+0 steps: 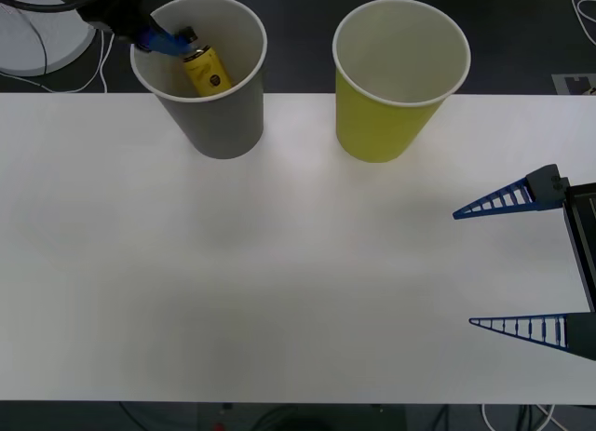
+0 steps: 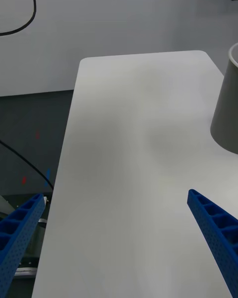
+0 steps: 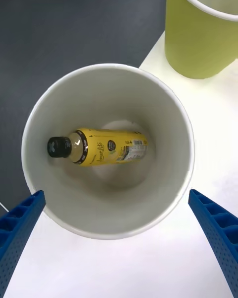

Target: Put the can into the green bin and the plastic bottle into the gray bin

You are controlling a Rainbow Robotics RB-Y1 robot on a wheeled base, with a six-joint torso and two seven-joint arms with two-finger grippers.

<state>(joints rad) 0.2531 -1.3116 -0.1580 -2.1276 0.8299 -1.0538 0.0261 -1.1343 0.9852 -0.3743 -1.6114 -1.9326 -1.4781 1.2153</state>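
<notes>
Looking down from the left wrist: plastic bottle lies in gray bin; left gripper spread wide, empty. Front view adds right gripper, agape and empty too.

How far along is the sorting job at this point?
Bottle half looks done: the plastic bottle lies inside the gray bin, with the open left hand above it. Nothing is held. The right hand waits open by the table's right edge. No can is seen for the green bin.

The gray bin is cut off at the right wrist view's edge.
</notes>
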